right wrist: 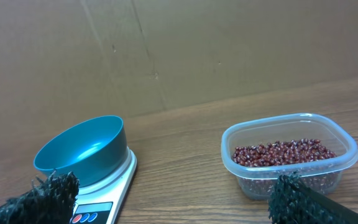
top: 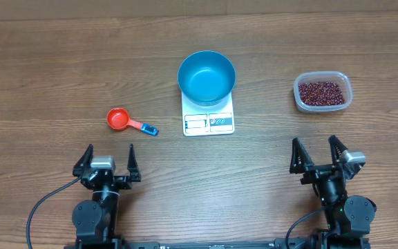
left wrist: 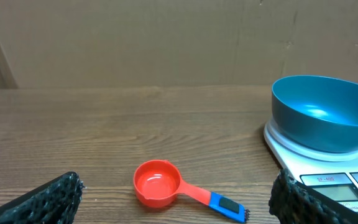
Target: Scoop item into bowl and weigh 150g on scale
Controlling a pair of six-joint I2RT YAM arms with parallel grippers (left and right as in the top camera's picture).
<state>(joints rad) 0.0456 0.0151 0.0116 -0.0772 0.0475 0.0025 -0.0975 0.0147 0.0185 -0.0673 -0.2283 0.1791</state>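
Red-brown beans (top: 320, 91) sit in a clear tub (right wrist: 241, 177) at the table's right, straight ahead of the right hand (top: 314, 144). The blue bowl (top: 206, 76) is on the white scale (top: 209, 122), centre. The red measuring scoop (top: 126, 121) lies ahead of the nearer left hand (top: 110, 152), handle running right, slightly robotward. Both hands spread apart, empty.
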